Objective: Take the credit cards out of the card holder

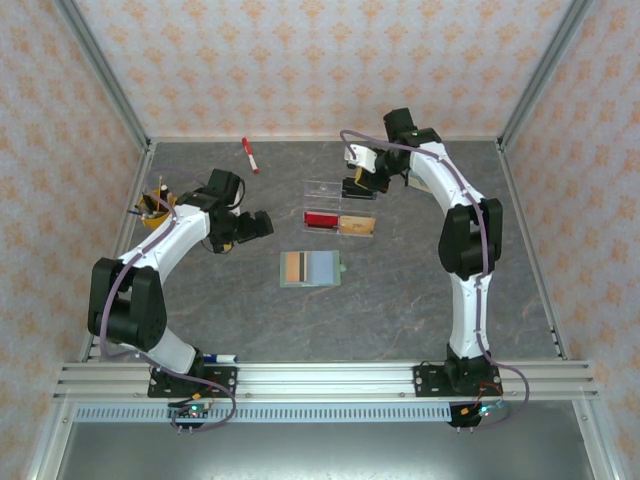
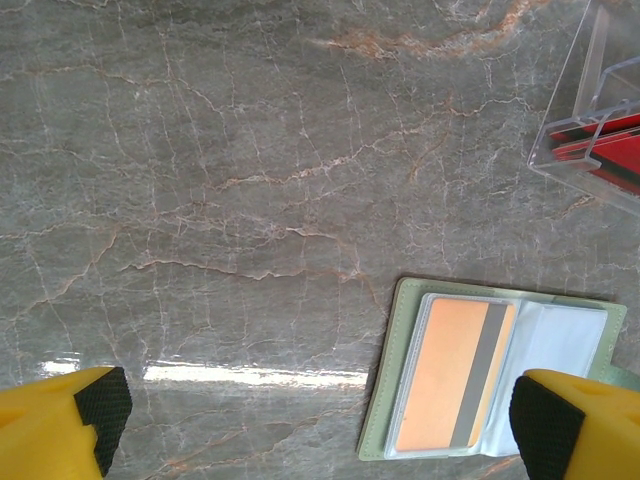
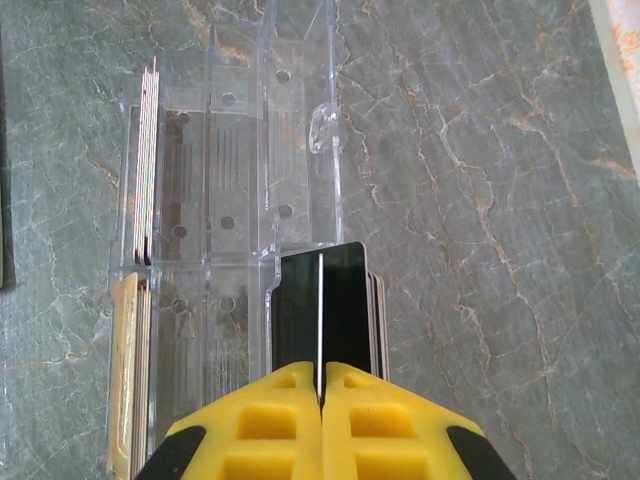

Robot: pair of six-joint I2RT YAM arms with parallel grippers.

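The pale green-grey card holder [image 1: 311, 269] lies open on the table, an orange card [image 2: 450, 375] with a grey stripe in its clear left pocket [image 2: 500, 380]. My left gripper [image 1: 256, 225] hovers to the holder's left, open, its fingertips [image 2: 92, 412] wide apart with bare table and part of the holder between them [image 2: 320, 430]. My right gripper [image 3: 321, 372] is shut on a thin card seen edge-on [image 3: 320, 310]. It hangs over a stack of black cards [image 3: 348, 300] at the clear tray's [image 1: 340, 214] far end [image 1: 357, 184]. Red cards [image 1: 321, 219] and tan-gold cards [image 1: 357, 225] stand in the tray's compartments.
A red marker pen [image 1: 249, 154] lies at the back of the table. A cup of pens [image 1: 154, 204] stands at the left edge, next to the left arm. A blue marker [image 1: 221, 357] rests by the left base. The tray's corner [image 2: 590, 110] shows in the left wrist view.
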